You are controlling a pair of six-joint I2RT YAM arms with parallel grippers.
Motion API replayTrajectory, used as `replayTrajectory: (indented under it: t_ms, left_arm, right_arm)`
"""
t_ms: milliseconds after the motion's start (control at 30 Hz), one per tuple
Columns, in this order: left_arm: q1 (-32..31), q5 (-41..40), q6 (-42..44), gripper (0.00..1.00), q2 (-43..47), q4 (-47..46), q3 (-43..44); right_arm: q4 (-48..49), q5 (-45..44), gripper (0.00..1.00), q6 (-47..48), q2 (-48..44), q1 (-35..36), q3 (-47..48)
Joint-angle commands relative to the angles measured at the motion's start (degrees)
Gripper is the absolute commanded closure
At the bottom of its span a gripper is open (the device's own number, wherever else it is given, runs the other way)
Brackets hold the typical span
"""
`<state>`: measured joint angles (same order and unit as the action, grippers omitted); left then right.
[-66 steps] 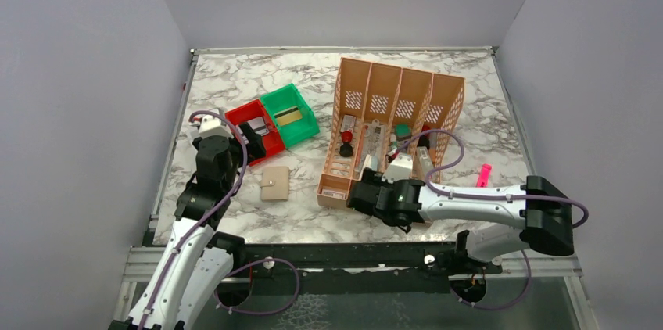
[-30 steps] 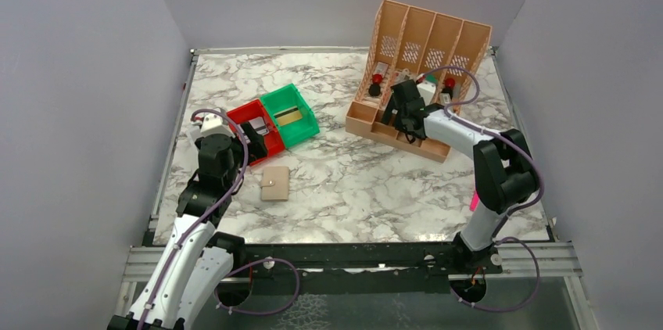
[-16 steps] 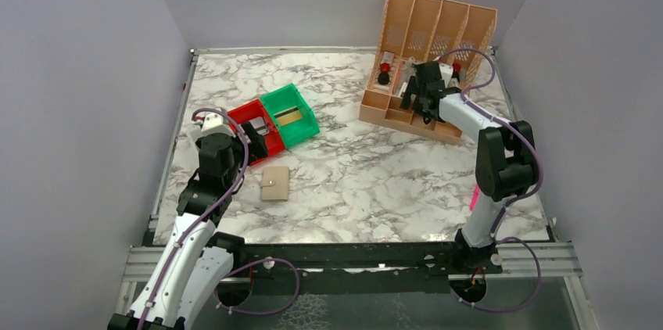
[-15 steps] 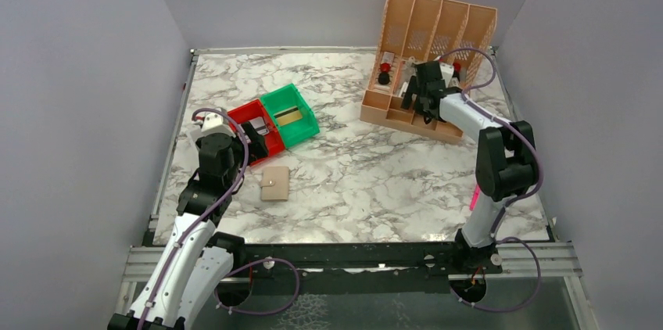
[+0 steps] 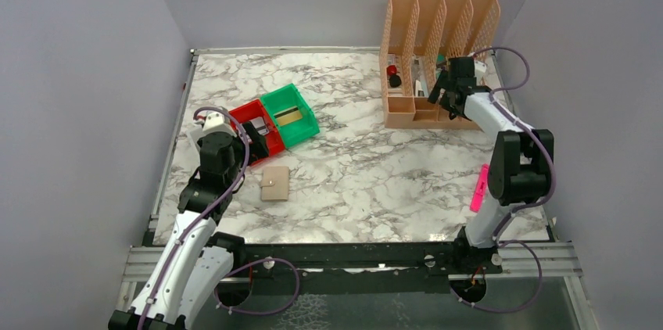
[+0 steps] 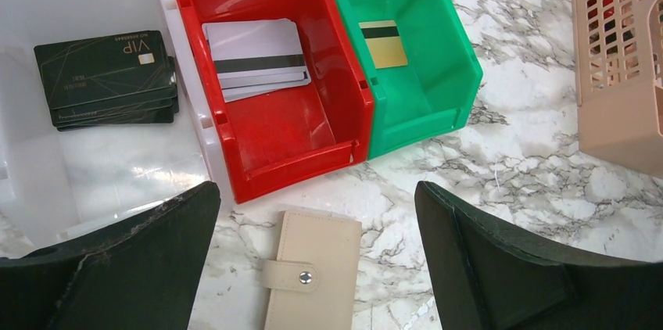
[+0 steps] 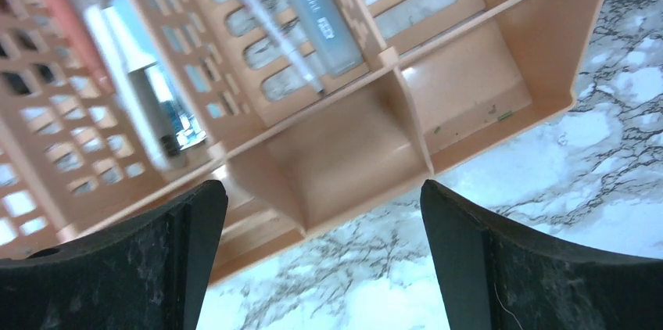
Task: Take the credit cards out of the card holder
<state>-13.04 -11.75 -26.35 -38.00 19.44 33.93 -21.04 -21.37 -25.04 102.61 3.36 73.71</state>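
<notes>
The tan card holder (image 5: 274, 183) (image 6: 313, 271) lies flat on the marble with its snap strap fastened, so its inside and any credit cards in it are hidden. My left gripper (image 5: 254, 139) (image 6: 317, 193) hangs open well above the table, touching nothing. Loose cards lie in the trays: a black stack (image 6: 105, 80) in the white tray (image 6: 47, 189), silvery striped ones (image 6: 256, 60) in the red bin (image 6: 289, 150), a gold one (image 6: 383, 43) in the green bin (image 6: 422, 95). My right gripper (image 5: 447, 95) (image 7: 320, 213) is open at the back right.
A tan slotted desk organizer (image 5: 426, 29) (image 7: 352, 150) stands upright at the back right with pens and small items in it, its low front lip just beyond my right fingers. A pink object (image 5: 478, 189) lies by the right arm. Grey walls close in three sides.
The organizer has gone from tilted near the middle to standing upright further right and back, the right gripper moving with it. The left arm and card holder have stayed put.
</notes>
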Motion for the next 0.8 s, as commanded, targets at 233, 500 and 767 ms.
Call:
replayTrajectory:
  t_ms: [233,500,767]
  left_arm:
    - [1.7,2.1,-0.6,0.01,-1.0,-0.8,-0.3]
    - [2.5,2.7,-0.4,0.01,-2.3,-0.6,0.0]
    - [3.7,2.2,-0.6,0.01,-1.7,-0.3,0.3]
  right_arm:
    - [7.1,32.4,0.01,-0.9,-18.3,0.2,-12.1]
    - [26.0,54.1,0.11,-8.2,-31.3,4.8,-30.8]
    - [22.2,43.0,0.10,-2.1,-23.3,24.2,-20.8]
